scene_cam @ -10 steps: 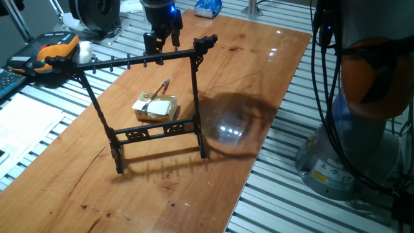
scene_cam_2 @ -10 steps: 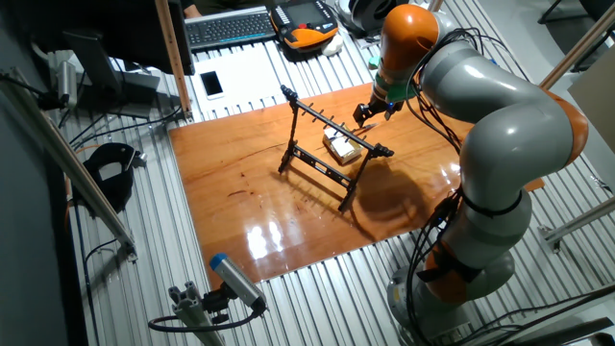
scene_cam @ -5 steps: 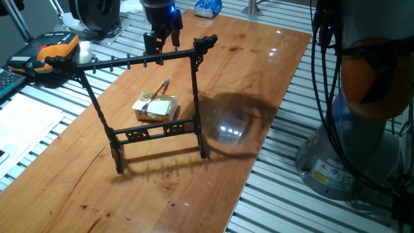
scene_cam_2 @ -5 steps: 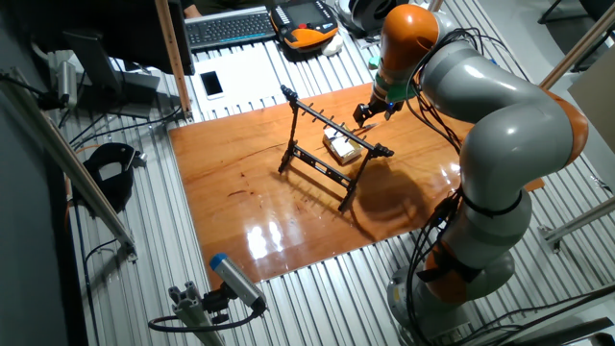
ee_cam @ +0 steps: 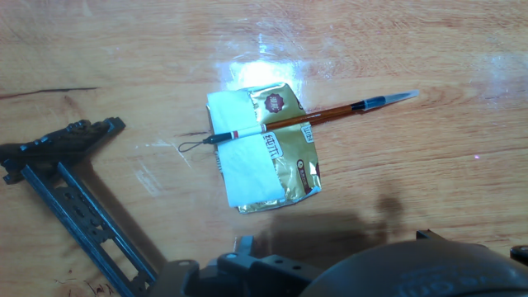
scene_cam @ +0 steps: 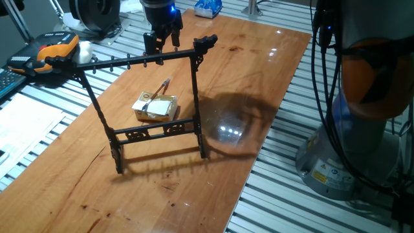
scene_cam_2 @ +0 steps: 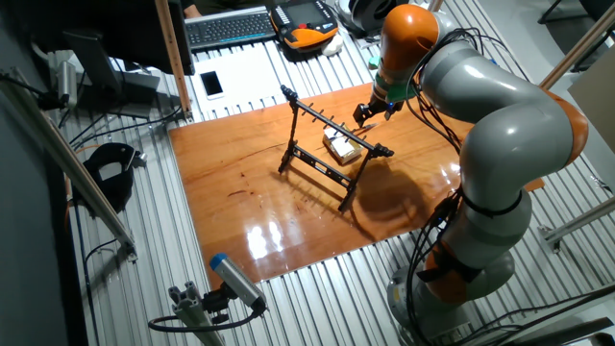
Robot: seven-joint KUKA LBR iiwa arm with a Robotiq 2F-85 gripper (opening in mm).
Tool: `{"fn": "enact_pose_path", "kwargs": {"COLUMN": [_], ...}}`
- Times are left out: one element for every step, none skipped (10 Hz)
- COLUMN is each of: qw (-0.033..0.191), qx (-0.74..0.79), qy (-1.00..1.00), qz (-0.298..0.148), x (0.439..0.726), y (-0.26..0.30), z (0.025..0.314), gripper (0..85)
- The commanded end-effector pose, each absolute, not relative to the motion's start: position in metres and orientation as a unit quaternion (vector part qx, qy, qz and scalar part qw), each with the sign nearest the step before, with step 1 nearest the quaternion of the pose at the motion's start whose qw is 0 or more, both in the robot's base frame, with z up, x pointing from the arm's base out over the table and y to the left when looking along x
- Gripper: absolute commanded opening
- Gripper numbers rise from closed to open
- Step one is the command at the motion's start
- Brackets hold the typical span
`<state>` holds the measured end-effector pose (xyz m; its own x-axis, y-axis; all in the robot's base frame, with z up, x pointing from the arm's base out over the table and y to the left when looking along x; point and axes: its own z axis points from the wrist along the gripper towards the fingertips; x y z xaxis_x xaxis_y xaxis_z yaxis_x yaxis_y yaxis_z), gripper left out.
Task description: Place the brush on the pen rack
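Gripper (scene_cam: 162, 40) hangs above the far side of the desk (scene_cam: 259, 84), beyond the pen rack's (scene_cam: 155, 103) top bar, nothing between its fingers; it is wide open. Below it, the brush (ee_cam: 305, 120) lies flat across a yellowish block (ee_cam: 266, 148), its pale tip out on the wood, a cord loop at the other end. The rack stands upright just beside them, pegs bare.
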<state>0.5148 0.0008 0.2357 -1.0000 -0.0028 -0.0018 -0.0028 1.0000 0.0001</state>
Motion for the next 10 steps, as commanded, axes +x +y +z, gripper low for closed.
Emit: {"fn": "enact_pose_path", "kwargs": {"qw": [-0.031, -0.031, -0.031, -0.031, -0.030, -0.030, -0.027, -0.024, -0.019, -0.016], "qx": [0.002, 0.002, 0.002, 0.002, 0.002, 0.002, 0.002, 0.003, 0.003, 0.005], "qy": [0.999, 0.999, 0.999, 0.999, 0.999, 0.999, 1.000, 1.000, 1.000, 1.000], "qz": [-0.010, -0.010, -0.011, -0.011, -0.011, -0.011, -0.011, -0.012, -0.011, -0.011], "x": [0.5149, 0.5147, 0.5147, 0.5148, 0.5150, 0.5151, 0.5151, 0.5155, 0.5160, 0.5165], "y": [0.0007, 0.0007, 0.0008, 0.0008, 0.0007, 0.0010, 0.0012, 0.0016, 0.0022, 0.0024], "z": [0.2358, 0.2366, 0.2371, 0.2370, 0.2369, 0.2369, 0.2370, 0.2369, 0.2366, 0.2362], "gripper": [0.0, 0.0, 0.0, 0.0, 0.0, 0.0, 0.0, 0.0, 0.0, 0.0]}}
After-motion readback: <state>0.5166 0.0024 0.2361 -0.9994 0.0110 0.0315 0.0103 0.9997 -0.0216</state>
